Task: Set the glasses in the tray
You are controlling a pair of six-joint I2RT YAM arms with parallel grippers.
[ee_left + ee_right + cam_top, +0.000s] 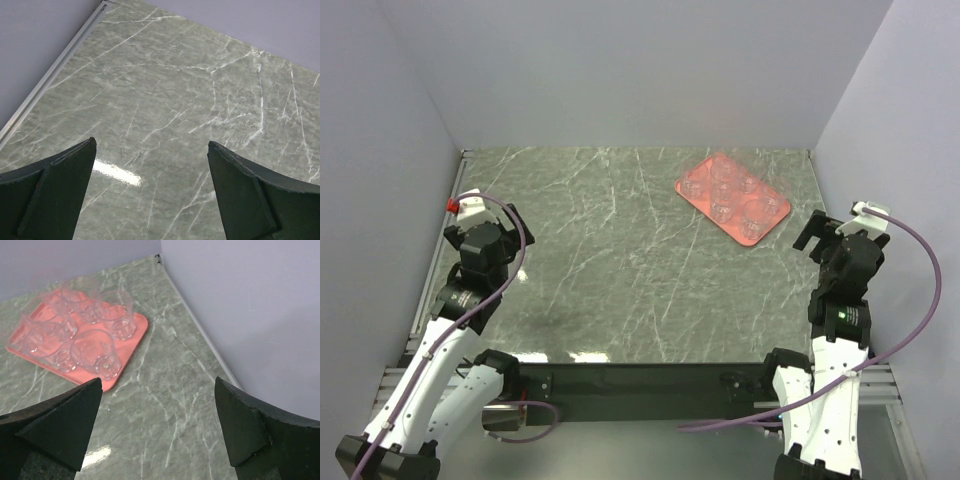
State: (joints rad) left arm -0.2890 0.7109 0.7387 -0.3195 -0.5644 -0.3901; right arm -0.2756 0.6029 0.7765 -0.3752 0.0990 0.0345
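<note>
The salmon-pink tray (694,184) lies at the back right of the marble table. Several clear glasses (728,192) stand inside it, close together. In the right wrist view the tray (139,324) is at the upper left, with the glasses (95,353) upright on it. My right gripper (820,229) is open and empty, to the right of the tray and nearer than it; its jaws (158,381) frame bare table. My left gripper (510,232) is open and empty at the far left; its jaws (151,142) show only marble between them. I see no glass outside the tray.
Lilac walls enclose the table on the left, back and right. A metal strip (55,65) runs along the left wall's foot. A black bar (640,378) with the arm bases lines the near edge.
</note>
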